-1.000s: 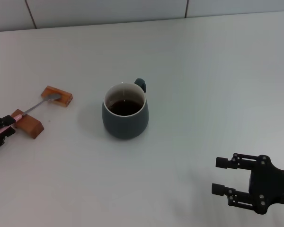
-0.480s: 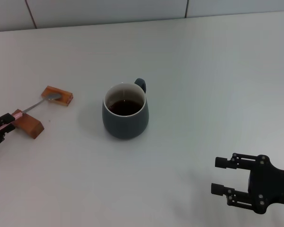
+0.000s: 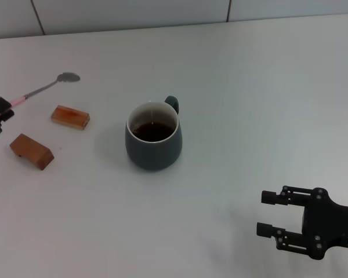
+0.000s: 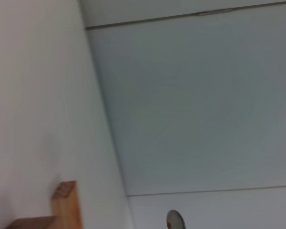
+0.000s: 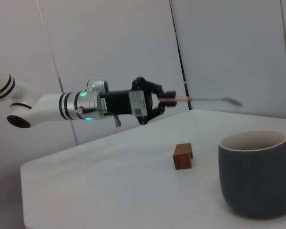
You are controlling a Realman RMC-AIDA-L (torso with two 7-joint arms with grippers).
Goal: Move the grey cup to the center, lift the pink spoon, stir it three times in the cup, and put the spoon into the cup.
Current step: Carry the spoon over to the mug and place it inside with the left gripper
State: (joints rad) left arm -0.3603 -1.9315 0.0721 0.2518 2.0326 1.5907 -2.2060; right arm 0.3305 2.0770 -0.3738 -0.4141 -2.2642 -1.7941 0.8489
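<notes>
The grey cup (image 3: 153, 139) stands near the middle of the white table (image 3: 249, 104), handle to the back, dark liquid inside. It also shows in the right wrist view (image 5: 257, 174). My left gripper (image 3: 2, 110) at the far left is shut on the pink handle of the pink spoon (image 3: 43, 88) and holds it in the air, nearly level, silver bowl pointing to the back right. The right wrist view shows this grip (image 5: 168, 98) and the spoon (image 5: 207, 100) well above the table. The spoon's bowl (image 4: 175, 221) shows in the left wrist view. My right gripper (image 3: 265, 214) is open and empty at the front right.
Two brown wooden blocks lie left of the cup, one (image 3: 70, 117) nearer it and one (image 3: 32, 151) further to the front left. One block (image 5: 183, 156) shows in the right wrist view. A tiled wall (image 3: 133, 11) runs behind the table.
My left gripper has lifted the spoon off the two wooden blocks and moved it up and back. The cup and the right arm have stayed put.
</notes>
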